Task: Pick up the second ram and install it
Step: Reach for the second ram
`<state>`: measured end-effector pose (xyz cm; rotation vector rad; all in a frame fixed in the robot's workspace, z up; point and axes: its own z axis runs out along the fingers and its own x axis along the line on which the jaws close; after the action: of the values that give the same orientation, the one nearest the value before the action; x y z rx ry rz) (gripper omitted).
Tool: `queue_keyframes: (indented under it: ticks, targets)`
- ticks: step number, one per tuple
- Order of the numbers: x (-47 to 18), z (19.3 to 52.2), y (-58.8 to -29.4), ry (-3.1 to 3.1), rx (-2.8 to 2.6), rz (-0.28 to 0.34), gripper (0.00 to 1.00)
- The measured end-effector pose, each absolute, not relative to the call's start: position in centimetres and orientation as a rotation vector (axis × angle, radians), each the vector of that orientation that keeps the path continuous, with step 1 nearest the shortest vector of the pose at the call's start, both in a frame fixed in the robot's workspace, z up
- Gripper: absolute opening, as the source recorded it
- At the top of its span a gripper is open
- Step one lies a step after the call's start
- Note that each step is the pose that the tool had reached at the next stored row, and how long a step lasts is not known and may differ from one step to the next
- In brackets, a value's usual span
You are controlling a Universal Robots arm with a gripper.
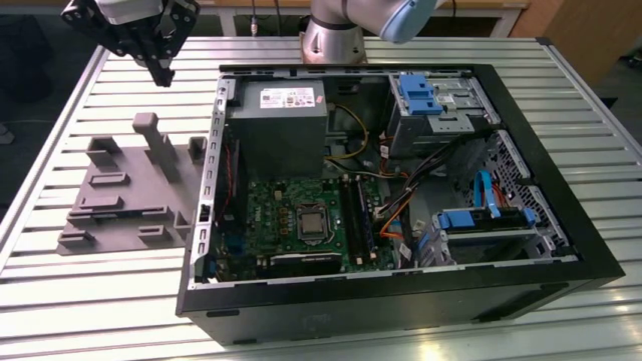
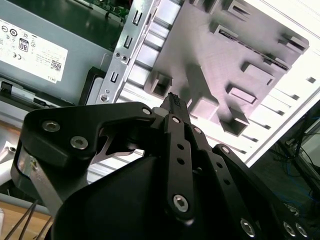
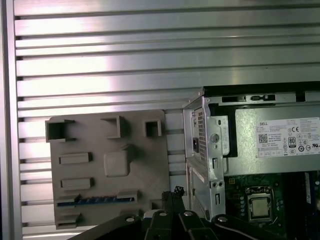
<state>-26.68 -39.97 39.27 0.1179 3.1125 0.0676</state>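
The robot's black fingers (image 1: pixel 162 72) look pressed together at the tips, with nothing between them that I can make out. In the second wrist view they taper to a single point. They hang raised above the slatted metal desk (image 1: pixel 101 301), pointing down, at a height that I'd say keeps them clear of upright posts.

Below them is the grey plastic holder block (image 1: pixel 131 203), flat on the desk to the exterior view's left of the open black computer case (image 1: pixel 401 308).

The second ram (image 3: pixel 97 200), a thin dark stick with a bluish sheen, stands on edge in one of the block's slots, presumably so it can be pinched from above. It is untouched, lower than the fingers and off to one side of them. The green circuit board (image 1: pixel 266 203) inside the case lies well apart from both.
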Motion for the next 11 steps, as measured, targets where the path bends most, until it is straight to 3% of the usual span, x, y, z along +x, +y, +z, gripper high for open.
queue_keyframes:
  ticks: [11]
  targets:
    - [-27.11, 39.22, -40.01, 3.112, 0.118, 0.068, 0.11]
